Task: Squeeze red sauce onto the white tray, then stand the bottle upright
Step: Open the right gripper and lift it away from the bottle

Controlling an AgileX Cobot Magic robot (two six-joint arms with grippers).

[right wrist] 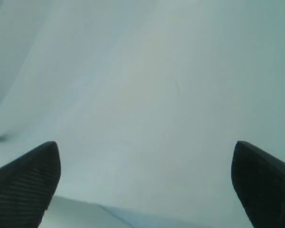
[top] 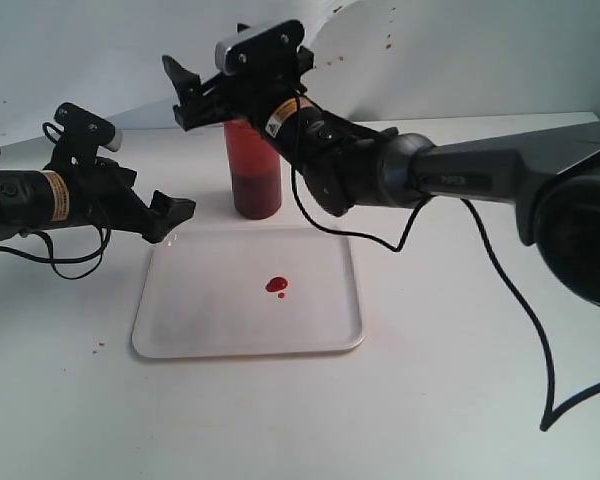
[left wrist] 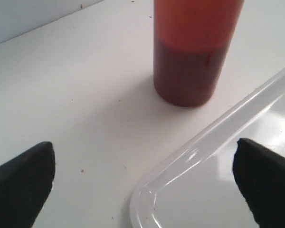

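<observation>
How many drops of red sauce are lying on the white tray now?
2: a larger blob near the middle of the white tray, and a tiny drop just beside it. None seems hidden.

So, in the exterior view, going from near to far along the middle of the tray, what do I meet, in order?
The white tray, near rim → red sauce on the tray → bottle, upright on the table just past the tray's far rim → backdrop.

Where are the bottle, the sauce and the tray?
bottle (top: 256, 190): exterior view, on its dark lower body.
sauce (top: 276, 284): exterior view, middle of the bigger blob.
tray (top: 210, 315): exterior view, bare floor left of the sauce.
</observation>
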